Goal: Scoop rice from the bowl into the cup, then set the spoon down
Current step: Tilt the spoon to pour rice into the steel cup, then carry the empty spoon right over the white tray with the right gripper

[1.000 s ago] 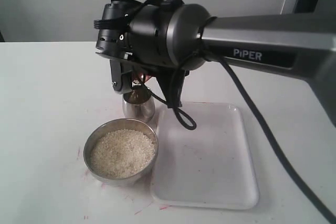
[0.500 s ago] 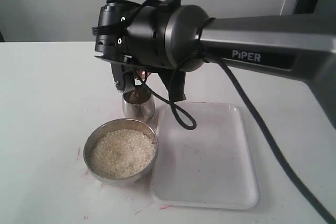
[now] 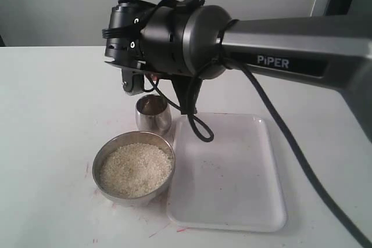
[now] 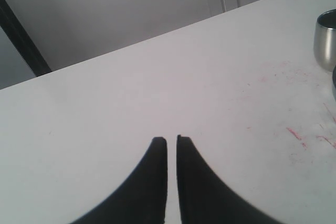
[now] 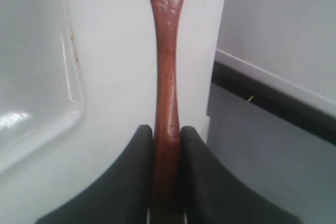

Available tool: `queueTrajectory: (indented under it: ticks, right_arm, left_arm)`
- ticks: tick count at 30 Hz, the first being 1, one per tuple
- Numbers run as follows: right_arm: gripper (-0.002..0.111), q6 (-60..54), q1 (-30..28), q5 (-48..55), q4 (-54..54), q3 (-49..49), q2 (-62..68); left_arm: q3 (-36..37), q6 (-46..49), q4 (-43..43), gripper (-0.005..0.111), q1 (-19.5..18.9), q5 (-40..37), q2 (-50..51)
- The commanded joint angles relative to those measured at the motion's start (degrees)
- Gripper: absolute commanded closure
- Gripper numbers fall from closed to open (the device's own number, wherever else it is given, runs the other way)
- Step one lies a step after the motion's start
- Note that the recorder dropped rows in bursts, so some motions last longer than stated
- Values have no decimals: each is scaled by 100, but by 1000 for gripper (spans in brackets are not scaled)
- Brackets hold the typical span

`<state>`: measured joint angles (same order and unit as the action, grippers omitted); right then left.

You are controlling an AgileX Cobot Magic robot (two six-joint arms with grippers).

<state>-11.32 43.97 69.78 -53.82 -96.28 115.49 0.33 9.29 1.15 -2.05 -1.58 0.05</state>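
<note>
The wide steel bowl (image 3: 96,161) holds white rice (image 3: 135,169) near the table's front. Just behind it stands the small steel cup (image 3: 153,115), also at the edge of the left wrist view as the cup (image 4: 326,45). My right gripper (image 3: 139,82) hangs just above the cup, shut on the slim handle of the reddish-brown wooden spoon (image 5: 167,72). In the exterior view the arm hides nearly all of the spoon. My left gripper (image 4: 171,139) hovers over bare table, fingers nearly together with nothing between them.
A white rectangular tray (image 3: 232,172) lies right of the bowl and cup, touching the bowl's side. The right arm (image 3: 290,45) and its black cable (image 3: 200,126) reach across above the tray. Red marks stain the table (image 4: 296,132) near the cup.
The right gripper has lifted a little. The spoon's end, which sat at the cup's mouth, is now up and out of it. The left gripper has not moved.
</note>
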Motion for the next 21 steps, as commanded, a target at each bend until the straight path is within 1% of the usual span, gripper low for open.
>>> queueTrajectory:
  ticks: [1,3,6,9,12,14,18,21]
  right_arm:
    - [108,1029,24,18,555,-30,-130]
    - [108,1231,52,18,783,-30,-254]
    - [108,1950,61,18,999,-30,-547]
    - [108,2528,61,18,1625,-30,-923]
    - [108,2797,61,18,2310,-30,-1302]
    - [108,3177,61,18,2698,-30,-1521]
    - [108,3821,61,18,2838,70,-1851]
    - [108,4077,61,18,2838,404,-2097]
  left_arm:
    - [-33,-8,-64,92,6,34,-5]
    - [-33,-8,-64,92,6,34,-5]
    - [-33,-8,-64,92,6,34,-5]
    - [-33,-8,-64,92,6,34,-5]
    - [-33,-8,-64,92,6,34,-5]
    - [-33,-8,-64,92,6,34,-5]
    - [-33,-8,-64,92,6,34,-5]
    - [-33,-8,-64,92,6,34,-5]
